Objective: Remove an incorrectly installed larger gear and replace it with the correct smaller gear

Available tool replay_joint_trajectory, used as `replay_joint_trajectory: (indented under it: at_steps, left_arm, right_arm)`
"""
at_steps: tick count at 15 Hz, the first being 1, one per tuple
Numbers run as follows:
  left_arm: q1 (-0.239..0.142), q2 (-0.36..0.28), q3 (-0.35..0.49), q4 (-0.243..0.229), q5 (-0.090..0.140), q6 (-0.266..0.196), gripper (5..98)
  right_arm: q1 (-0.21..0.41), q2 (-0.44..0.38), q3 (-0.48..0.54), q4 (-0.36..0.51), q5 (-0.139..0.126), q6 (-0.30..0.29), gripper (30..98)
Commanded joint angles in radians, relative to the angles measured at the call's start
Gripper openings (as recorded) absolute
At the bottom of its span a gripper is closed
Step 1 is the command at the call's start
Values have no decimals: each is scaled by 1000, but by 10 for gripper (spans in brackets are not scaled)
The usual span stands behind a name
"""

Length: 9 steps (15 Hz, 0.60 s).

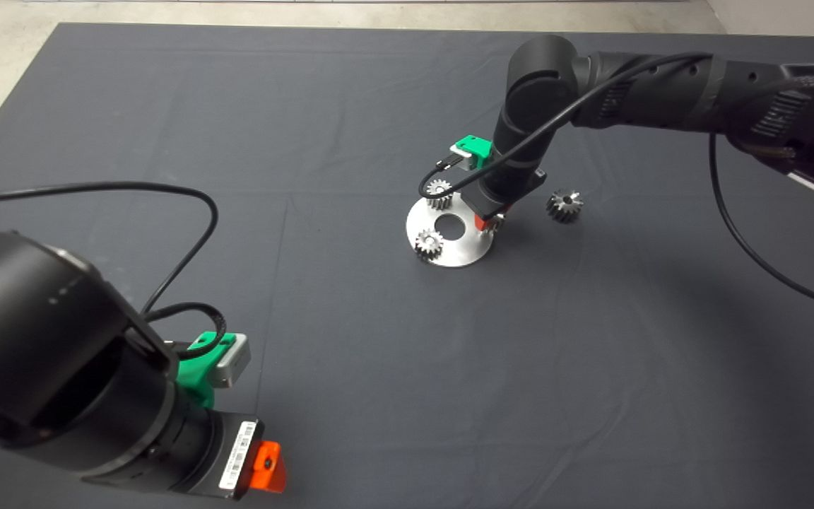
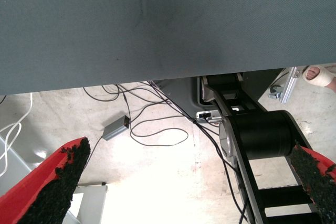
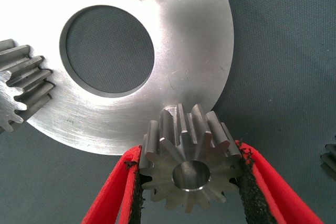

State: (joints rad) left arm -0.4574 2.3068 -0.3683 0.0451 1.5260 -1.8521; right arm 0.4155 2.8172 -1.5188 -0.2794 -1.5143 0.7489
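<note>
A metal disc plate (image 1: 465,249) lies on the dark grey cloth mat (image 1: 350,339) that covers the bench. The plate is flat, brushed silver, with fine circular scratches and a large round hole in its middle.

The right gripper (image 3: 191,182) reaches down at the plate's far-right rim, pinching the smaller gear (image 3: 189,169) between its two red fingers. The rough black pads (image 3: 247,192) press on opposite sides of the teeth. This gear is grey-silver with thick, straight, coarse teeth, a smooth flat face and a round centre hole. It overlaps the edge of the plate, partly above the metal and partly above the mat. Whether it rests on the plate cannot be told.

The larger gear (image 1: 564,205) lies by itself on the mat, just to the right of the plate and the gripper, not touching either. It is shiny, with long splayed teeth and a dark centre.

Two pale gears with similarly coarse teeth sit on the plate: one (image 1: 439,192) at its far rim and one (image 1: 428,244) at its near-left rim.

The left gripper (image 2: 191,171) is parked at the lower left of the bench, its fingers spread wide and holding nothing. Its camera sees the mat's edge, a pale floor with loose black cables (image 2: 157,124), and a person's foot (image 2: 319,74).
</note>
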Motion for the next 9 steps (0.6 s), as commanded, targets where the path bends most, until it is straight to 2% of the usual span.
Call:
replay_joint_trajectory:
  at_steps: [1, 7, 9]
  left_arm:
    - [-6, -3, 17, -21, 16, -1, 982]
    - [-6, -3, 17, -21, 16, -1, 982]
    - [-6, -3, 16, -21, 16, -1, 982]
  right_arm:
    - [25, 0, -1, -16, 25, 4, 404]
    - [23, 8, 0, 0, 39, 4, 404]
    - [25, 3, 0, 18, 56, 4, 404]
